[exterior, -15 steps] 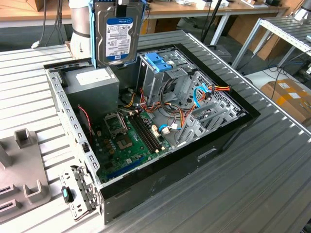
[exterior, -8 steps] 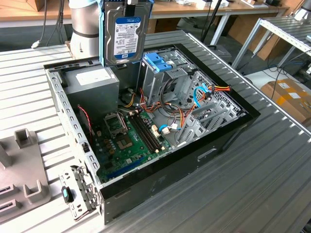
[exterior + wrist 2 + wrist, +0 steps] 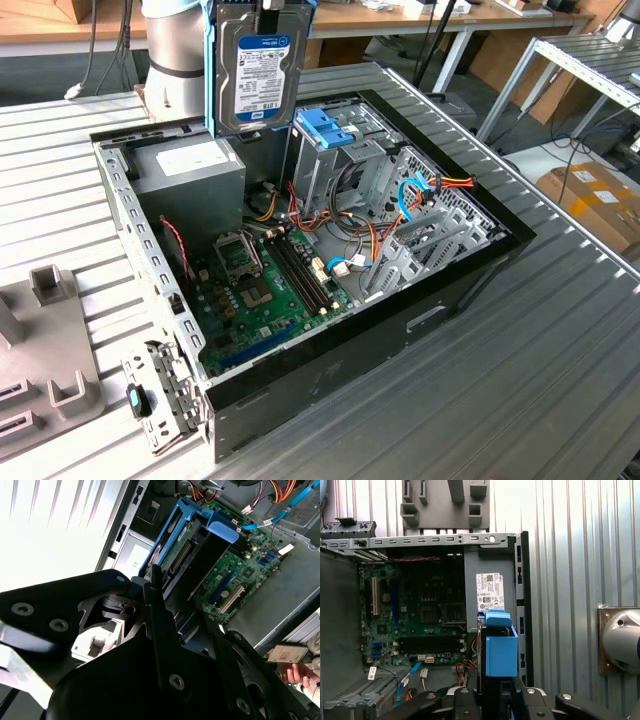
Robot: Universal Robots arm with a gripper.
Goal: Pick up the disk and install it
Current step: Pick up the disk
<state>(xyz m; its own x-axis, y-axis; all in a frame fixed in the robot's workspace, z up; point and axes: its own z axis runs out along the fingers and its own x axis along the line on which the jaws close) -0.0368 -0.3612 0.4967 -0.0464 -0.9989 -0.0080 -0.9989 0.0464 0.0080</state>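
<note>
- An open computer case [image 3: 330,375] lay on its side on a ribbed metal table [image 3: 540,390], its inside facing up.
- The disk [image 3: 258,70] hung upright in the air above the case's back edge. In the exterior view its blue-and-white label faced the camera, and light-blue rails ran down both long sides.
- The gripper [image 3: 495,696] was clamped on the disk. In the second wrist view its black fingers [image 3: 161,630] pressed on the disk's upper end from either side, with the disk [image 3: 182,550] reaching down towards the case.
- In the first wrist view, looking straight down into the case, the disk [image 3: 500,652] appeared end-on as a blue block. It hovered clear of the case, just beside the grey power supply [image 3: 490,592] with a white label that sat in one corner of the case.
- A green motherboard [image 3: 260,285] covered the case floor.
- A metal drive cage topped by a blue plastic latch [image 3: 325,130] stood inside the case, below the disk and towards the exterior view's right.
- Orange, red and blue cables [image 3: 425,195] looped inside the case near the cage.
- The arm's round base [image 3: 178,40] stood on the table behind the case.
- A grey fixture plate [image 3: 45,340] lay on the table outside the case, at the exterior view's left.
- A person's hand [image 3: 299,674] showed beyond the case's far wall in the second wrist view.
</note>
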